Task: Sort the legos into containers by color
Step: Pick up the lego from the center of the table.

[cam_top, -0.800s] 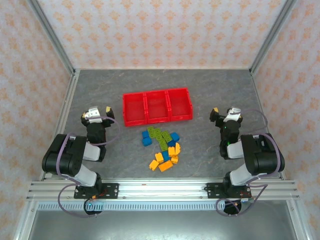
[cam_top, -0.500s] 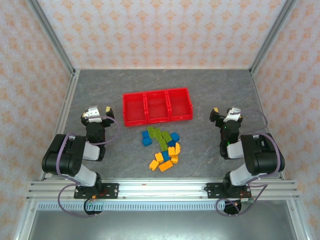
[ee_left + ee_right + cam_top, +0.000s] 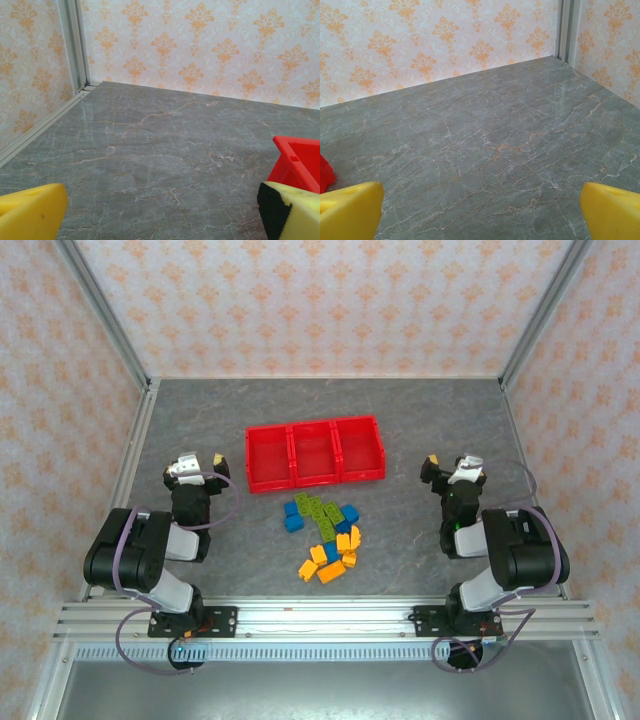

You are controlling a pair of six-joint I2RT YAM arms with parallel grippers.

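A heap of blue, orange-yellow and olive green legos [image 3: 325, 532] lies at the table's middle, just in front of the red three-compartment containers [image 3: 315, 452], whose bins look empty. My left gripper [image 3: 197, 466] rests folded at the left, open, its yellow fingertips [image 3: 31, 212] wide apart over bare table; a corner of the red containers [image 3: 298, 162] shows at its right. My right gripper [image 3: 446, 469] sits folded at the right, also open, with yellow fingertips [image 3: 612, 212] spread over bare marble. Both stand well clear of the legos.
The grey marble table [image 3: 420, 420] is bounded by aluminium frame posts and patterned walls [image 3: 320, 300]. A rail [image 3: 320, 615] carries both arm bases along the near edge. Free floor lies left, right and behind the tray.
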